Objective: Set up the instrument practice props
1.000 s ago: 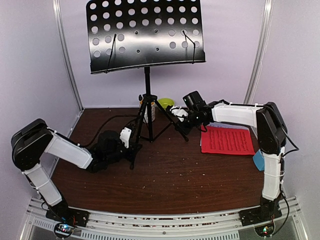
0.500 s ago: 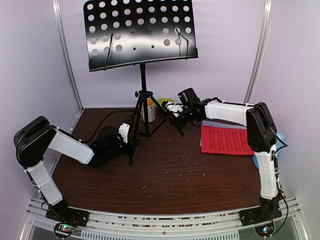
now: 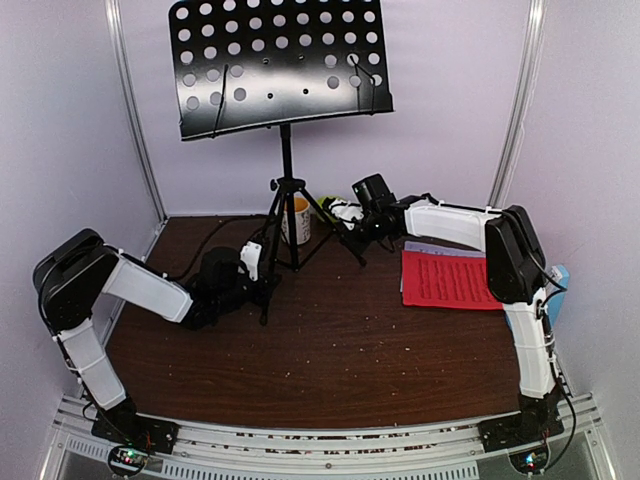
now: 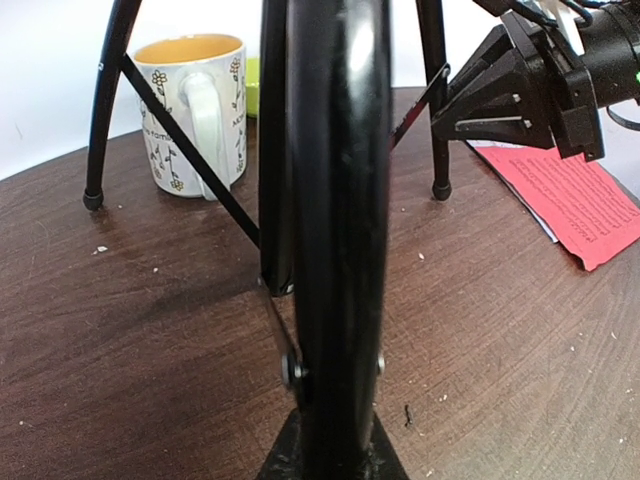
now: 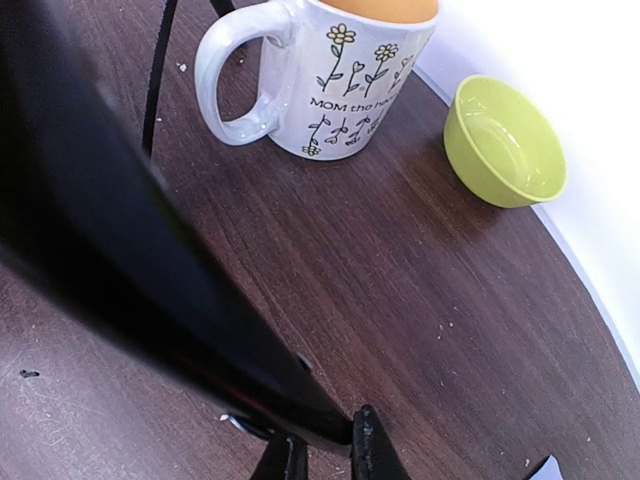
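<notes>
The black music stand [image 3: 285, 65] stands at the back of the table on its tripod, its perforated desk high up. My left gripper [image 3: 263, 277] is shut on the front tripod leg [image 4: 335, 250], which fills the left wrist view. My right gripper [image 3: 347, 222] is shut on the right tripod leg [image 5: 130, 260], with its fingertips [image 5: 370, 450] pinching the leg's lower end. A red sheet-music page [image 3: 450, 280] lies flat on the right over a pale lilac page [image 3: 440, 248]. The light-blue metronome [image 3: 556, 285] peeks out behind my right arm.
A white-and-orange flowered mug [image 3: 298, 220] stands between the tripod legs, close to the pole. A small green bowl [image 5: 505, 140] sits just behind it by the back wall. White walls and metal posts close in the table's sides and back.
The whole stand has shifted left and toward the back wall, carried by both grippers on its legs. The right arm has reached further back, covering more of the red page.
</notes>
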Robot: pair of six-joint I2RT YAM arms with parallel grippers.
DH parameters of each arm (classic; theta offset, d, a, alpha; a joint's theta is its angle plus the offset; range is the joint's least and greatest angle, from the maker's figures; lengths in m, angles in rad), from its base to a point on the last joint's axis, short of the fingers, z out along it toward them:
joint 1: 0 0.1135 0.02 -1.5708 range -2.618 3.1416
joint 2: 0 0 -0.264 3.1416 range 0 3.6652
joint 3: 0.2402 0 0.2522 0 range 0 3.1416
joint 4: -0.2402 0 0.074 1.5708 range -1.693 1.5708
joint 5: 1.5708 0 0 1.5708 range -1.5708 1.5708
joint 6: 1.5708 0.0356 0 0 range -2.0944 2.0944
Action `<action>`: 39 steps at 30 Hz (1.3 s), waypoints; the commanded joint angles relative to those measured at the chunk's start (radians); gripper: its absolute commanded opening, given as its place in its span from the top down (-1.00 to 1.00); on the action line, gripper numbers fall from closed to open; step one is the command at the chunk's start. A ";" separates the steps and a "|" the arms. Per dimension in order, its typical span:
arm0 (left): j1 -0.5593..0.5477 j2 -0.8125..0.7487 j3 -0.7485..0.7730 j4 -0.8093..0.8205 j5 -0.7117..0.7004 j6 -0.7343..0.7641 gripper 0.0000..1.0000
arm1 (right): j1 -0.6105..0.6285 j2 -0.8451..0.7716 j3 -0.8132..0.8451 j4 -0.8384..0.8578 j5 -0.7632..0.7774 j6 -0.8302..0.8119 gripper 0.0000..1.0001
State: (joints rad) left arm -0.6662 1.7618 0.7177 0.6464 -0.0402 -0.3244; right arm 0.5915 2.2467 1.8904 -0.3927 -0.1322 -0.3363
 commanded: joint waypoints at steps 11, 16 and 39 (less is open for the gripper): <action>0.012 -0.004 -0.025 -0.201 -0.002 -0.054 0.39 | -0.029 -0.164 -0.180 0.194 0.024 0.090 0.06; 0.014 -0.027 -0.057 -0.213 -0.015 -0.039 0.65 | -0.029 -0.142 -0.142 0.162 -0.036 0.063 -0.16; 0.017 -0.098 -0.059 -0.255 0.001 0.010 0.83 | -0.009 0.045 0.140 0.044 -0.383 -0.024 -0.15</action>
State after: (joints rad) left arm -0.6598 1.7065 0.6628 0.3904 -0.0311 -0.3077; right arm 0.5686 2.2673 1.9724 -0.3275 -0.4770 -0.3496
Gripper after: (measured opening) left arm 0.130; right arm 0.605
